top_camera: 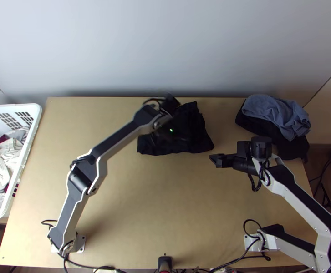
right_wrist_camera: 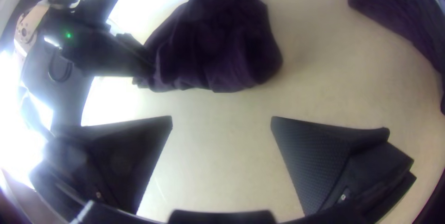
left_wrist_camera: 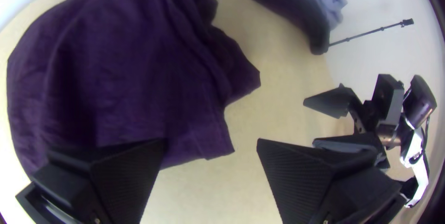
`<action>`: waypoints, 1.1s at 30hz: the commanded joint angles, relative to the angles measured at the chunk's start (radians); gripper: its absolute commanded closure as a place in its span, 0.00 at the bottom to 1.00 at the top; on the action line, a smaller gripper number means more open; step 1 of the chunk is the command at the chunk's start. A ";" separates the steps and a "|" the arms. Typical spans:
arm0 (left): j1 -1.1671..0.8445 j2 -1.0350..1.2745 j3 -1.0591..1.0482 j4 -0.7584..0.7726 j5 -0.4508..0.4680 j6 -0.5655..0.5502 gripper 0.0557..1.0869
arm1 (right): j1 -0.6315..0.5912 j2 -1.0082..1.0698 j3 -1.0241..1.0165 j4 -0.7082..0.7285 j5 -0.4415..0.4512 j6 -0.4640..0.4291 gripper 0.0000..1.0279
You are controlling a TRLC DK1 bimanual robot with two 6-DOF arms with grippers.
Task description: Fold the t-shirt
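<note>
Black and bunched up, the soft cloth t-shirt [top_camera: 195, 132] lay near twelve o'clock on the flat, light wooden table [top_camera: 142, 204], with six o'clock at the side where the arms were fixed. To me, the job looked like finding a good edge and pulling the shirt flat, because a lump was hard to fold.

The left gripper [left_wrist_camera: 211, 141], with two wide, flat black fingers, was over the shirt. Its fingers were spread, with no cloth pinched between them. The right gripper [right_wrist_camera: 221, 118], with the same kind of fingers, was wide apart too and held nothing, at about four o'clock from the shirt.

I thought the left one needed to go down low, pinch a loose edge tight and lift it just a little. Then the right one could take another corner, so both could pull slowly away from each other. A hard tug might have dragged the whole lump, and a big grab might have caught too many layers.

The shirt was full of wrinkles and bumps. One corner poked out near four o'clock, and another bit stuck up toward one o'clock. I could not tell which part was a sleeve. At two o'clock on the table, apart from the shirt, sat a messy heap of grey-blue and black cloth [top_camera: 274, 113].
</note>
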 commanded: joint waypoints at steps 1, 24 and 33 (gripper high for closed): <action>-0.058 0.068 0.012 0.022 0.009 -0.057 0.09 | -0.012 0.001 -0.025 0.001 0.000 -0.005 0.04; 0.400 -0.277 -0.145 -0.086 0.008 -0.011 0.09 | -0.056 0.237 -0.008 0.069 -0.007 0.000 0.04; 0.514 -0.445 -0.393 -0.018 0.003 0.066 0.08 | -0.047 0.436 0.152 0.158 -0.053 0.079 0.04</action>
